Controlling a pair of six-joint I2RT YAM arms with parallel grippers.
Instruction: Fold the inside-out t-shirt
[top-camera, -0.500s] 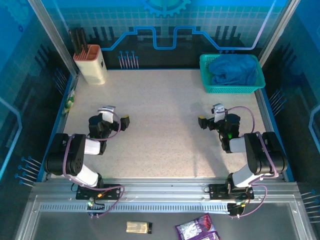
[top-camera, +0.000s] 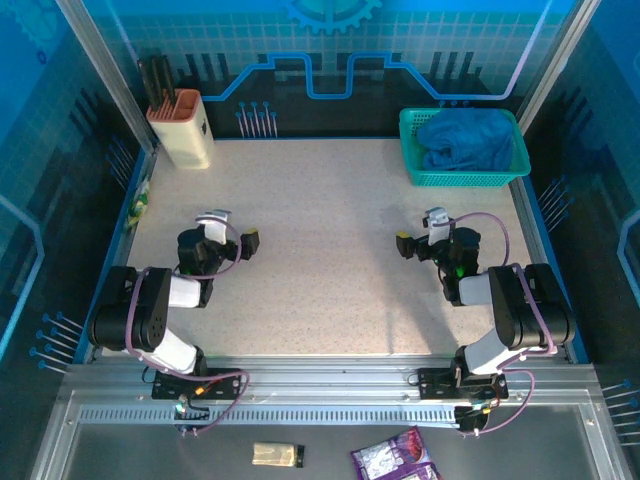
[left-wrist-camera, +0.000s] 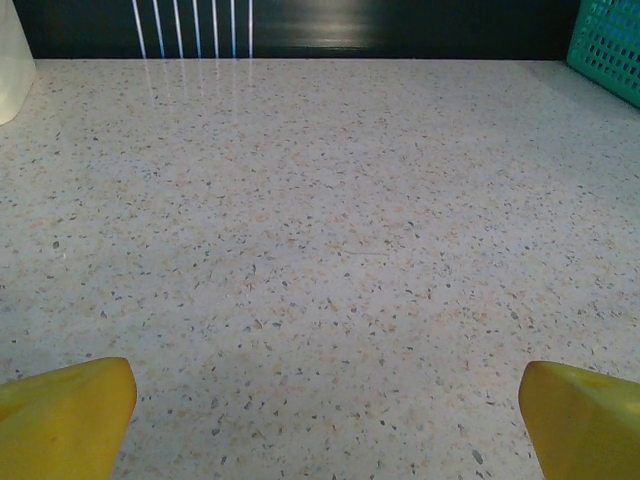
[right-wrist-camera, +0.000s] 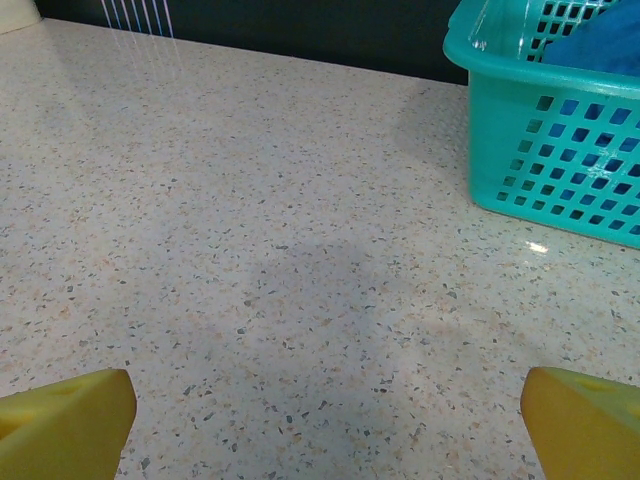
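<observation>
T-shirt (top-camera: 465, 140) sits bunched up in the green basket (top-camera: 462, 181) at the far right corner of the table (top-camera: 330, 270), as I see it from above. My left gripper (top-camera: 230, 230) and right gripper (top-camera: 418, 231) both sit low near their bases, well apart from the basket, jaws spread and empty. A beige holder (top-camera: 182, 128) of dark-handled tools stands at the far left.

On the left wrist view, the yellow fingers (left-wrist-camera: 65, 415) stand wide over bare speckled tabletop with nothing between them. A corner of the basket peeks in at the upper right.

On the right wrist view, the fingers are just as wide. The basket lies ahead to the right, with blue cloth visible through its mesh.

My worry is the pick. Pinching the heap from above could catch the basket rim or grab several layers, dragging the basket along or lifting a tangled wad. Since the t-shirt is inside out, I may also misjudge which edge I hold.
</observation>
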